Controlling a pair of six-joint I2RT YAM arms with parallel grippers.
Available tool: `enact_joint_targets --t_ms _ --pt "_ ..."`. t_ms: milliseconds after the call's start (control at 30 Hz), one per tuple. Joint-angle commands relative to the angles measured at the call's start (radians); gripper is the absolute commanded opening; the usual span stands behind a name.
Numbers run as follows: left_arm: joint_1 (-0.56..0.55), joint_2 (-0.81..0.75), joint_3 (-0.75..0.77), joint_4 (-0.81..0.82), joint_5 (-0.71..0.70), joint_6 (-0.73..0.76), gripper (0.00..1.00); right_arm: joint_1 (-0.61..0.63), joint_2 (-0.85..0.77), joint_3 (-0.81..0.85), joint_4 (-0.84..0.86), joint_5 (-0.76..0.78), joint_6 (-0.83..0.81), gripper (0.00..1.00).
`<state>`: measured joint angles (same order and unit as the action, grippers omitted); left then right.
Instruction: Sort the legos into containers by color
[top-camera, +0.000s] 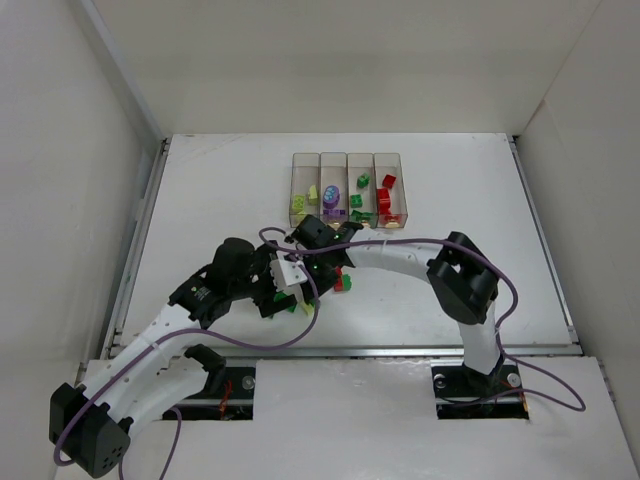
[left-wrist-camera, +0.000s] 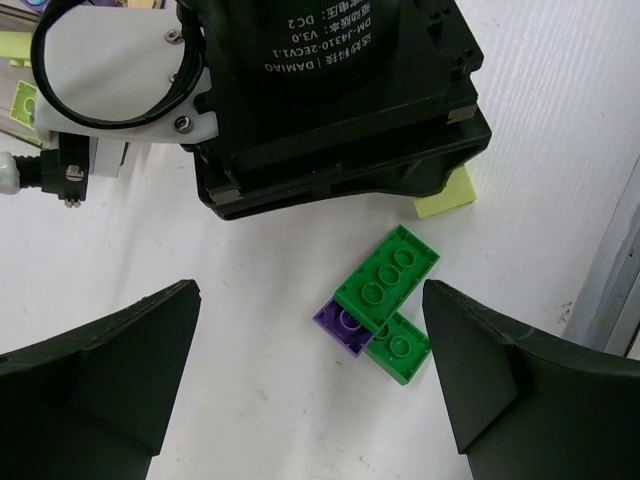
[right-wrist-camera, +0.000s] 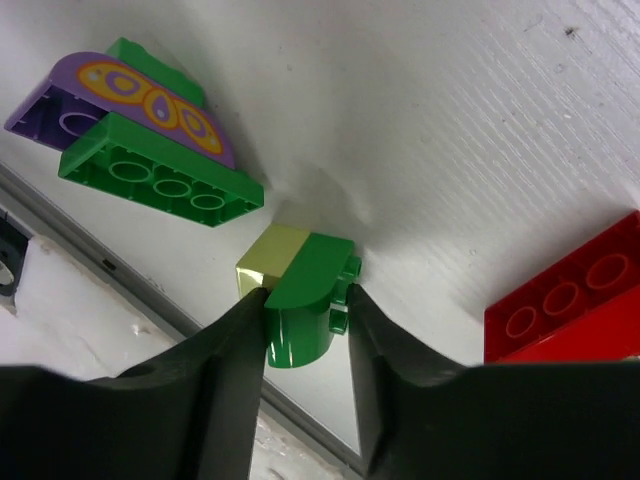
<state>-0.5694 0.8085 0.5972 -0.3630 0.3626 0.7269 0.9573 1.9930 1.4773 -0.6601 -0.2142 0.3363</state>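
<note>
Right tool (right-wrist-camera: 307, 305) clenches a green brick (right-wrist-camera: 310, 268); left tool (left-wrist-camera: 308, 292) gapes above seemingly joined green-and-purple bricks (left-wrist-camera: 385, 285).

green lego (right-wrist-camera: 305, 312), pale yellow lego (right-wrist-camera: 264, 268), purple lego (right-wrist-camera: 130, 95) w/ orange ovals.

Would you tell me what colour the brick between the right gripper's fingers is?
The brick is green, best seen in the right wrist view.
</note>
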Motion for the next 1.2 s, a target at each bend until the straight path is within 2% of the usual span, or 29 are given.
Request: enact_joint_targets --t_ms 0,33,67,167,233,400,533,667,800,967,1167 --pt "0.002 -0.006 -0.008 0.024 0.019 -0.012 0.92 0.008 0.006 0.037 -0.022 -0.007 -0.019 0.39" --pt "0.002 -0.006 -0.008 0.024 0.019 -0.012 0.92 0.008 -0.003 0.026 -0.022 -0.007 -0.019 0.34" --pt "0.002 -0.006 -0.008 0.024 0.019 -0.012 0.92 0.008 -0.003 0.026 -0.022 0.002 -0.019 0.25" --pt "0.002 0.003 -0.008 0.024 0.028 0.006 0.92 0.008 -0.013 0.026 -0.032 0.003 -0.019 0.08" --pt "0.002 0.014 -0.008 0.024 0.038 0.006 0.92 0.008 -0.013 0.026 -0.042 0.012 -0.019 0.01" --pt "0.002 0.044 0.012 0.024 0.08 0.006 0.91 0.008 -0.033 0.104 -0.12 0.145 0.027 0.0" --pt "0.002 0.067 0.064 0.038 0.11 -0.01 0.91 -0.054 -0.051 0.213 -0.182 0.236 0.119 0.0" --pt "0.002 0.077 0.105 0.097 0.11 -0.061 0.91 -0.161 -0.132 0.224 -0.145 0.236 0.217 0.0" --pt "0.002 0.067 0.105 0.215 0.101 -0.11 0.91 -0.192 -0.21 0.204 -0.073 0.197 0.262 0.0" --pt "0.002 0.139 0.134 0.352 0.058 -0.118 0.84 -0.203 -0.23 0.242 -0.042 0.113 0.228 0.0" --pt "0.002 0.274 0.2 0.467 0.024 -0.067 0.84 -0.203 -0.24 0.253 -0.007 0.039 0.176 0.0"
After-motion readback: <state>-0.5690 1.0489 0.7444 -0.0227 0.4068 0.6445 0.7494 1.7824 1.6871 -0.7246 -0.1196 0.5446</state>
